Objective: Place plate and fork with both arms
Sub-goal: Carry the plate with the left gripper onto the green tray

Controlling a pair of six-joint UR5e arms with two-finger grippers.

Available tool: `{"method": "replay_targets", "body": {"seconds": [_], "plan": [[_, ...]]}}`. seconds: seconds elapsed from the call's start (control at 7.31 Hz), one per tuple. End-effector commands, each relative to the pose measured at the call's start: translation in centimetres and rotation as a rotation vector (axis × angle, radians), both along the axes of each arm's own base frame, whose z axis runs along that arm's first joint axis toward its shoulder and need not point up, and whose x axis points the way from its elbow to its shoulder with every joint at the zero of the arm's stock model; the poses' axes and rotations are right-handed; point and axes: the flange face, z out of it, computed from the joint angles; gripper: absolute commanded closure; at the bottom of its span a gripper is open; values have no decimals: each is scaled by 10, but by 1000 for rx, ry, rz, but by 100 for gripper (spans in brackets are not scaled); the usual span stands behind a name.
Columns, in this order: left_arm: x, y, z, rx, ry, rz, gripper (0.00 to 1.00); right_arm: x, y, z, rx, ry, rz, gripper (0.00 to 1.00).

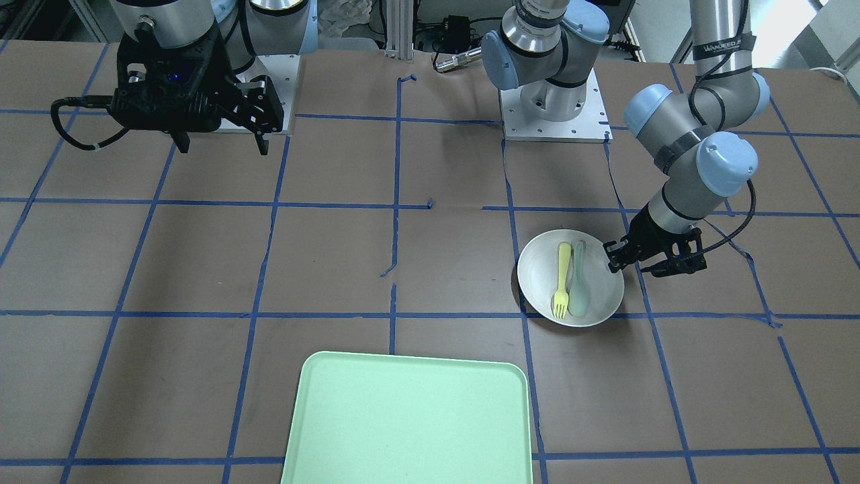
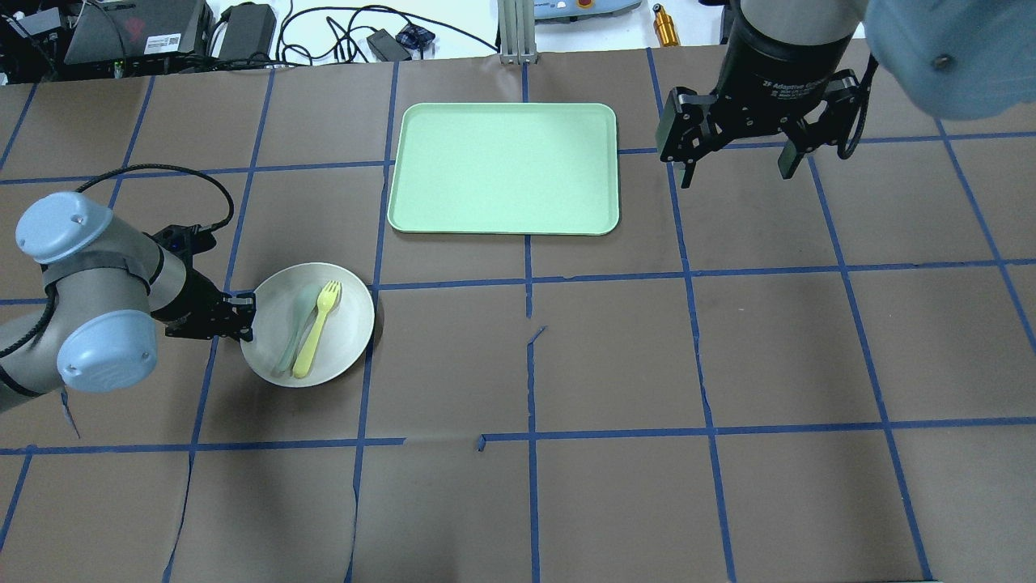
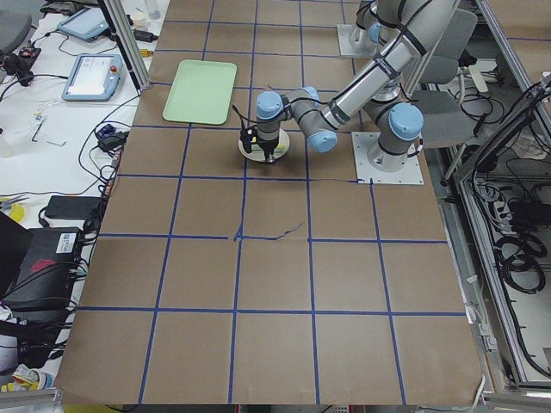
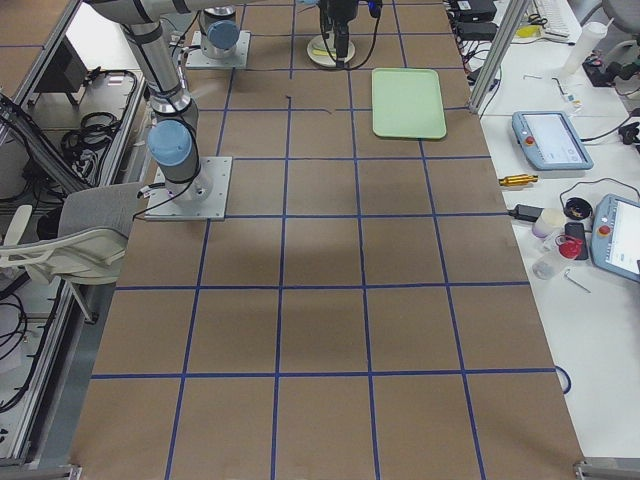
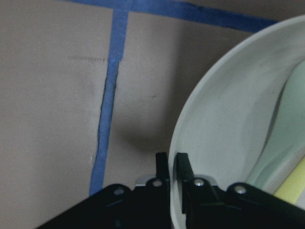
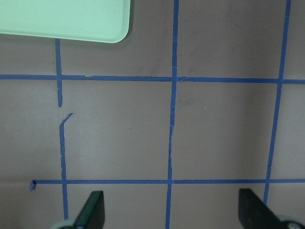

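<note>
The off-white plate (image 2: pixel 350 320) is on the table's left part, also in the front view (image 1: pixel 537 275) and left wrist view (image 5: pixel 224 119). The yellow fork (image 2: pixel 317 328) lies in it beside a pale grey-green spoon (image 2: pixel 291 338); the fork also shows in the front view (image 1: pixel 562 282). My left gripper (image 2: pixel 244 316) is shut on the plate's rim at its left edge, one finger on either side in the left wrist view (image 5: pixel 170 164). I cannot tell if the plate is lifted. My right gripper (image 2: pixel 736 174) is open and empty, high over the table's far right.
The light-green tray (image 2: pixel 502 166) lies at the table's far middle, between the two grippers; its corner shows in the right wrist view (image 6: pixel 62 19). Blue tape lines grid the brown table. Cables and devices lie beyond the far edge.
</note>
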Motion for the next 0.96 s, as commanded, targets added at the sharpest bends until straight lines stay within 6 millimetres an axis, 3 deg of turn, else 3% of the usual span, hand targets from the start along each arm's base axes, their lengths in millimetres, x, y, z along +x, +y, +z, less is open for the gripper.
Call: {"method": "replay_targets", "body": {"seconds": [0.0,0.27,0.41,0.68,0.82], "plan": [[-15,-58,41,-82,300,65,100,0,0,0,0,0,0,0],[-89,-126,53,-84,345,61,100,0,0,-1,3,2,0,0],[-118,-162,49,-89,341,22,100,0,0,-1,3,2,0,0],[-175,-218,21,-76,278,-14,100,0,0,-1,3,2,-2,0],[-188,-239,6,-95,248,-38,100,0,0,-1,1,2,0,0]]}}
